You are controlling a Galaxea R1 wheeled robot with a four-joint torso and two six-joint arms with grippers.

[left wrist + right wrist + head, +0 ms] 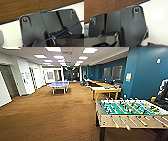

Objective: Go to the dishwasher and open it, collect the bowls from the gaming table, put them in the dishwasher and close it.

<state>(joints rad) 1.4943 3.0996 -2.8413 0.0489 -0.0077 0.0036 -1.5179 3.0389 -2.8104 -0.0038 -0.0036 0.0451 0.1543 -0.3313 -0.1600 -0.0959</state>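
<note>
A foosball table [130, 112] is seen at near right on brown carpet [50, 114]. A long yellow-rimmed gaming table [105, 90] is seen beyond it. The state of either tool cannot be told.

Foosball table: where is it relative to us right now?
In the head view the foosball table stands close by at lower right on the brown carpet, near the blue wall, with the yellow-rimmed table beyond it.
</note>
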